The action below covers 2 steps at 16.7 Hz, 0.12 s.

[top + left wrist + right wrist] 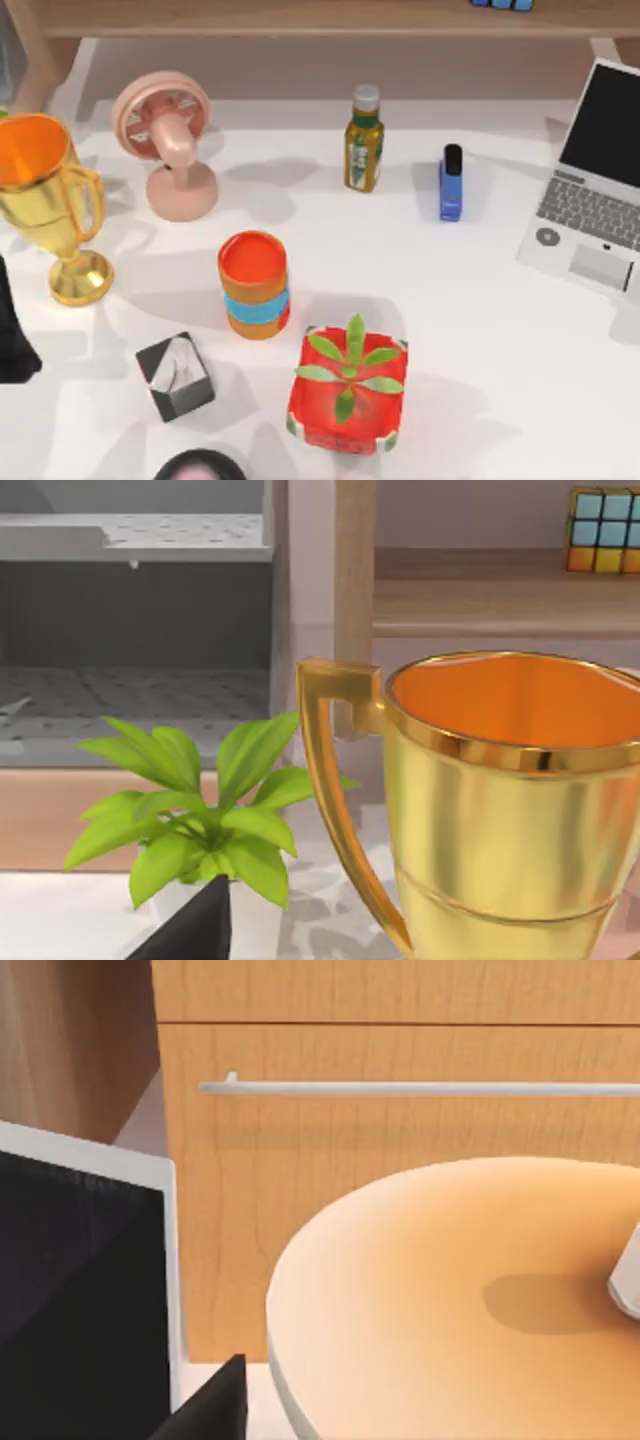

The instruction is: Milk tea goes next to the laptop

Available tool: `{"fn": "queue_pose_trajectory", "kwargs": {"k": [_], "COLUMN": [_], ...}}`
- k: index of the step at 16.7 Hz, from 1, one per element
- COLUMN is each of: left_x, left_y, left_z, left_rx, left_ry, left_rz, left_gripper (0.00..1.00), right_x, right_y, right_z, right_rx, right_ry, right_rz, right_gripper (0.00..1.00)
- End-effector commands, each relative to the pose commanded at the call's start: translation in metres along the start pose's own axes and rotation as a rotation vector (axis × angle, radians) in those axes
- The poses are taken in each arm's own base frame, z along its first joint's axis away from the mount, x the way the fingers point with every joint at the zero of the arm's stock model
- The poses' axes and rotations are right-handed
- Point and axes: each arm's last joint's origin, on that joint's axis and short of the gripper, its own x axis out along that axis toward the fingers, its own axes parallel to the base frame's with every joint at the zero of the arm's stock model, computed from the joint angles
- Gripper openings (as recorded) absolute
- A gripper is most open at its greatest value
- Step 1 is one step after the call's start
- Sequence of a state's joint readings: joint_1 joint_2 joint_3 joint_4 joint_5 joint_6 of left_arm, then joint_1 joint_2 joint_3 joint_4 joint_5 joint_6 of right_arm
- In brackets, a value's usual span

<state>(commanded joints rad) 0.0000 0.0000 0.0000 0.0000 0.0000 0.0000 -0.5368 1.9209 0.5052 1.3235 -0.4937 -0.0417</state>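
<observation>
A round, orange-tan surface looms close under the right wrist camera, with a white part (628, 1280) at the picture's edge. A dark part of my right gripper (205, 1410) shows just beside the surface's rim. The laptop (590, 190) stands open at the table's right edge, and its black screen (80, 1290) rises well away from the milk tea. My left arm (15, 335) sits parked at the table's left edge, near the gold trophy (45, 200).
On the table stand a pink fan (170, 140), a green-labelled bottle (364, 140), a blue stapler (452, 185), the orange milk tea with a blue band (254, 285), a red planter (345, 385) and a black-and-white box (176, 375). A wooden cabinet (400, 1160) rises behind the laptop.
</observation>
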Motion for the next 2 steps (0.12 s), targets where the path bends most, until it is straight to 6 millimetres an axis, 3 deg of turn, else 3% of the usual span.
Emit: {"fn": "queue_pose_trajectory", "kwargs": {"k": [2], "left_x": [0.0], "left_y": [0.0], "left_z": [0.0], "left_rx": [0.0], "left_ry": [0.0], "left_rz": [0.0], "left_gripper": [1.0], "right_x": [0.0], "right_y": [0.0], "right_z": [0.0], "right_rx": [0.0], "right_ry": [0.0], "right_rz": [0.0], "right_gripper": [1.0]}}
